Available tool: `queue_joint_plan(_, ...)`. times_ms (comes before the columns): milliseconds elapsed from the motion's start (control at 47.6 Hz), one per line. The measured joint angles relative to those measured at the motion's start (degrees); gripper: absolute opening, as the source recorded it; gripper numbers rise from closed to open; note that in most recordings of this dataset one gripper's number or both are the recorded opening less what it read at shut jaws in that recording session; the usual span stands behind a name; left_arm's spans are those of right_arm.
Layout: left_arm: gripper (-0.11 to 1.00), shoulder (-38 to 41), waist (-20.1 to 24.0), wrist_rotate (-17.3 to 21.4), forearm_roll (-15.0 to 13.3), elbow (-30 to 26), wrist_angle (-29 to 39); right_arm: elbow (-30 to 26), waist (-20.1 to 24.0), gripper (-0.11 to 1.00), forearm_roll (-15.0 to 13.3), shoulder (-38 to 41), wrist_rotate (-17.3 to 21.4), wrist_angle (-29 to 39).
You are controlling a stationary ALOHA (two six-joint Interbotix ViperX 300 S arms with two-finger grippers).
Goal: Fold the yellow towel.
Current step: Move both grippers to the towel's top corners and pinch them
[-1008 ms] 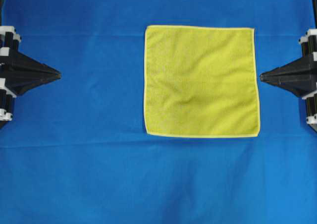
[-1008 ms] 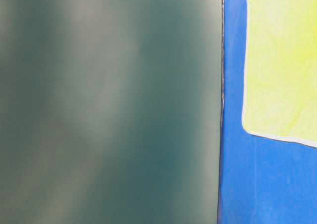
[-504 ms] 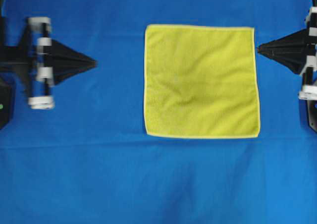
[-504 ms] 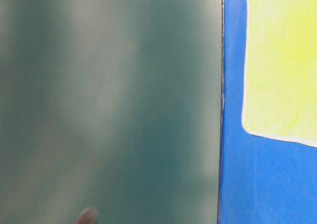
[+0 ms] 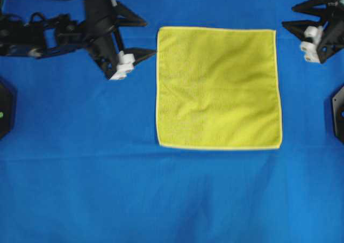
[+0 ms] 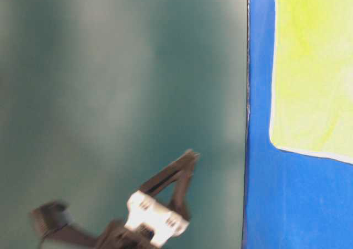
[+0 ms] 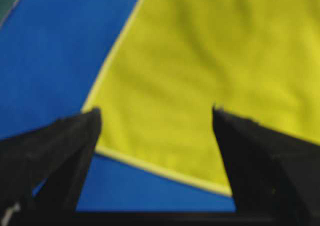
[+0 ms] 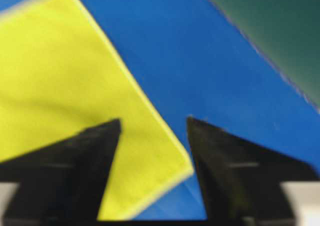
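Towel (image 5: 217,87) lay flat and unfolded on the blue table (image 5: 134,194), right of frame centre. My left end effector (image 5: 146,37) was spread wide, empty, just beside the towel's upper-left corner. My right end effector (image 5: 286,16) was spread too, empty, off the upper-right corner. Towel looked thin, limp, light; I'd pinch the hem at both top corners.

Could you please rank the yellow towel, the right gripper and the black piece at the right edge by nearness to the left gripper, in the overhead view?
From the left gripper:
1. yellow towel, just beside it.
2. right gripper, beyond the towel's far top corner.
3. black piece, right edge, farthest.
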Motion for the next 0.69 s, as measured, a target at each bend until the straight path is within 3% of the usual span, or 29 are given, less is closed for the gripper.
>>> queue_joint_plan(231,0.84,10.7,3.5,1.4,0.1,-5.8,0.0,-1.3,-3.4,0.58,-3.0,13.4,-0.2,-1.7)
queue_joint_plan(693,0.84,25.2,8.3,1.6,0.1,-12.9,0.0,-4.2,-5.5,0.58,-4.1,33.0,-0.4,-9.5)
